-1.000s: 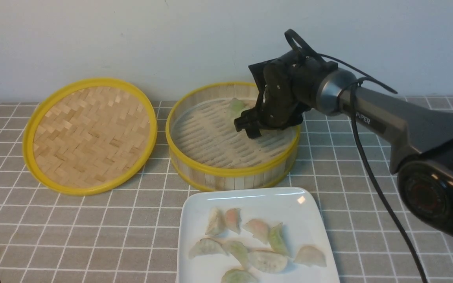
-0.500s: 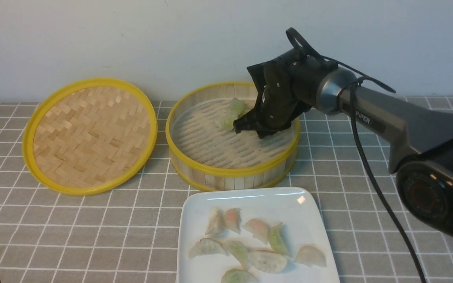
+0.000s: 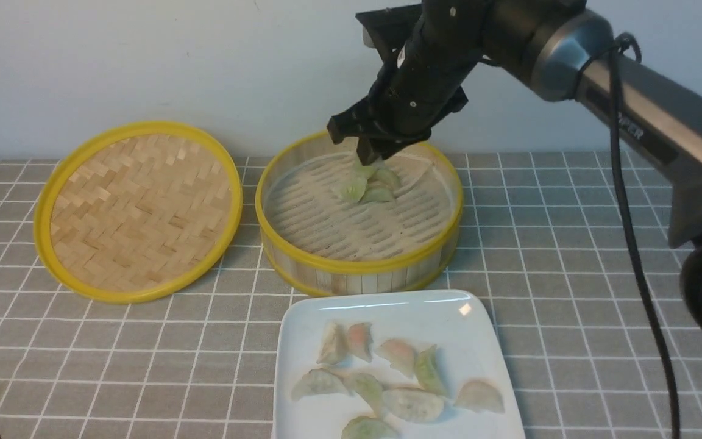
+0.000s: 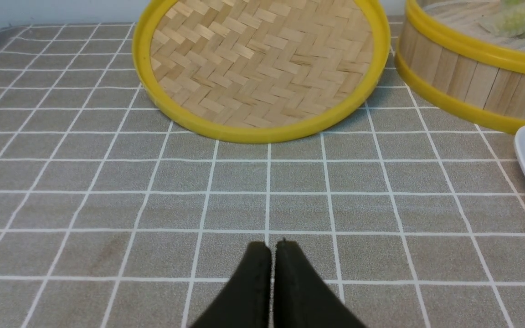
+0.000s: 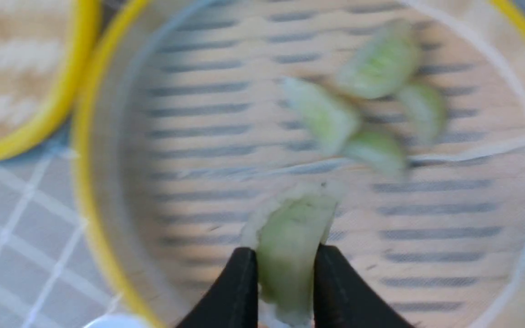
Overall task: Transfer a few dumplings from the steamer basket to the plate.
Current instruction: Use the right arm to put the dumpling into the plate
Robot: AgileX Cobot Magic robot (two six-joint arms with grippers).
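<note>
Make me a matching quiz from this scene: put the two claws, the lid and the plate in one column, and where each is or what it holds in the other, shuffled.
Column one
1. right claw
2. left claw
3. lid
4. plate

Column two
A. shut with nothing in it
B. nearer the camera than the basket, with dumplings on it
C. left of the basket
D. pinching a green dumpling above the basket

Pairs: 1-D, 2-A, 3-C, 4-B
</note>
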